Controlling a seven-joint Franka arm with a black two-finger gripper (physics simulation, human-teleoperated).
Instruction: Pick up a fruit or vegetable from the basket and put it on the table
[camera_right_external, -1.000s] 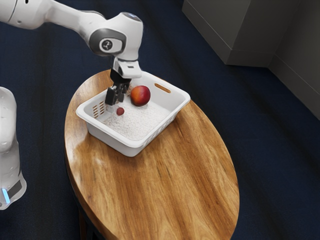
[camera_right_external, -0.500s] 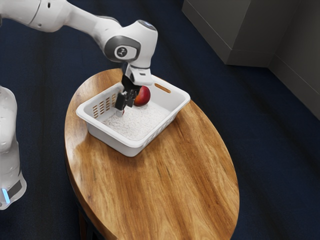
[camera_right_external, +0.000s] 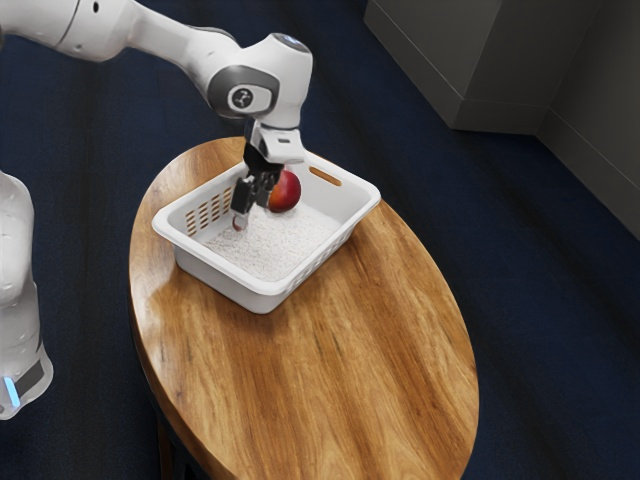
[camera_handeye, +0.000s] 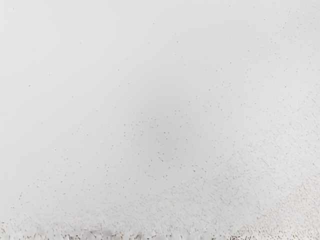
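Your black two-finger gripper (camera_right_external: 243, 213) has risen slightly since the earlier frame, inside the white rectangular plastic basket (camera_right_external: 218, 282). You can't tell from these pictures whether it is apart or clamped on anything. If its hold on the small, round, reddish fruit (camera_right_external: 238, 225) is only at the tip, the fruit could slip or roll off as you lift; a low sideways exit could catch the rim. That fruit, likely your target, appears right at the gripper's lower end; the larger red, round fruit (camera_right_external: 287, 190) sits beyond, toward the exterior view's right.
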